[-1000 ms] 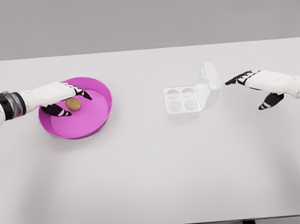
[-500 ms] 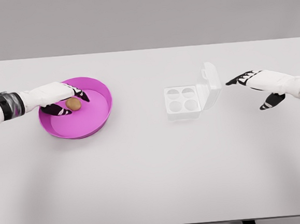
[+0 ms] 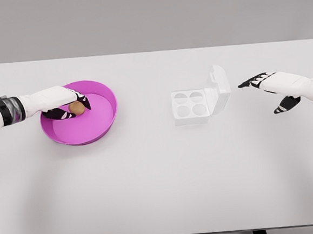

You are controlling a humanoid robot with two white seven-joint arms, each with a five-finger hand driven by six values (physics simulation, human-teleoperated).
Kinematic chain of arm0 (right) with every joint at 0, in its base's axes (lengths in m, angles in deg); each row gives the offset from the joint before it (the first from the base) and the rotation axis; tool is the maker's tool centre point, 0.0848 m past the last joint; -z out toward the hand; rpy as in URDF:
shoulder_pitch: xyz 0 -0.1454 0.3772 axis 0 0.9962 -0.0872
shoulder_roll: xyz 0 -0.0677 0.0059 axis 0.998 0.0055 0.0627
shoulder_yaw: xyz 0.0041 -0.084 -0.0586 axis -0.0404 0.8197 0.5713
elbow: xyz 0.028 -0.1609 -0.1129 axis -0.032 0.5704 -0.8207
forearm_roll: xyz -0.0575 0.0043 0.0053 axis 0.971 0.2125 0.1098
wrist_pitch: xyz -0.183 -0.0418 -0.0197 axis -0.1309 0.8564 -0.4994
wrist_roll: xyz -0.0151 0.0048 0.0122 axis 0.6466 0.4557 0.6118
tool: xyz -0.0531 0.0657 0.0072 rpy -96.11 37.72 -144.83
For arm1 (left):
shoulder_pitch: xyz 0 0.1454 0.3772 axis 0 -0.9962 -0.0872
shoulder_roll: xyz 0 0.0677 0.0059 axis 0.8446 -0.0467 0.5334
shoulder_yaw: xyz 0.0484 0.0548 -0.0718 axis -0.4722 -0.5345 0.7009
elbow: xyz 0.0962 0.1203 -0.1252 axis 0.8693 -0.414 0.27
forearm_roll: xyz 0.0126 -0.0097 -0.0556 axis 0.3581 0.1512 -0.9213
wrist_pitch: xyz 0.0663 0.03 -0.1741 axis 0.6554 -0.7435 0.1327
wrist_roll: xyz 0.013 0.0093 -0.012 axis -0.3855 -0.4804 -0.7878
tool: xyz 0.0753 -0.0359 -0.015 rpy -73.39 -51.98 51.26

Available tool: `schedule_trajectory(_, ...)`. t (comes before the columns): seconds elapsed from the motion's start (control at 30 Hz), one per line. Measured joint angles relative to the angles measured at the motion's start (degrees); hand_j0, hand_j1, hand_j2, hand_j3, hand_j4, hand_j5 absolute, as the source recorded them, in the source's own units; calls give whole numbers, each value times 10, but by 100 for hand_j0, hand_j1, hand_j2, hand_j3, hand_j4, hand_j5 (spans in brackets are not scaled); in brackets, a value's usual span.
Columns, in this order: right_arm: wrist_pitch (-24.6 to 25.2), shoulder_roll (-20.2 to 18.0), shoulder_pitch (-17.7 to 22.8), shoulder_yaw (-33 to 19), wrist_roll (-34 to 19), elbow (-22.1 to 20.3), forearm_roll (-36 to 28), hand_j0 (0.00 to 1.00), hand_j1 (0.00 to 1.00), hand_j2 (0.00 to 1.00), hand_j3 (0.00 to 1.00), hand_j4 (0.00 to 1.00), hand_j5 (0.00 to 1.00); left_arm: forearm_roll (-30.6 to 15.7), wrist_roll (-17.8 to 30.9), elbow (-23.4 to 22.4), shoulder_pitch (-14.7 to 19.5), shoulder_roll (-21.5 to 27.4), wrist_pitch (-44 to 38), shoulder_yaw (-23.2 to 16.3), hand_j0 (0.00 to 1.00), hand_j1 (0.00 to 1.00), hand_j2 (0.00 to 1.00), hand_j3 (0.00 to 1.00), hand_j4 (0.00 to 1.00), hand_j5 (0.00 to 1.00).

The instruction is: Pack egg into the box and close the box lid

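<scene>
A brown egg (image 3: 78, 107) lies in the pink bowl (image 3: 106, 120) on the left of the table. My left hand (image 3: 73, 110) reaches into the bowl from the left, with fingers curled over the egg's top and the thumb under its near side. The clear egg box (image 3: 190, 107) sits at centre right with all its cups empty. Its lid (image 3: 218, 89) stands raised on the right side. My right hand (image 3: 264, 93) hovers to the right of the lid, apart from it, fingers spread and holding nothing.
The white table (image 3: 161, 176) spreads wide around both objects. Its front edge runs along the bottom of the view, and a grey wall stands behind it.
My left hand's fingers have curled in around the egg, which has stayed in place. My right hand has drifted slightly to the right, away from the lid.
</scene>
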Motion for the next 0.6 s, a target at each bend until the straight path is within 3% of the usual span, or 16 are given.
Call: schedule_trajectory(0.6,0,0,-1,0,0,-1,0,100,100,100,100,100,100,3,0,0,-2,0,0,0,66,66,66,66,66,66)
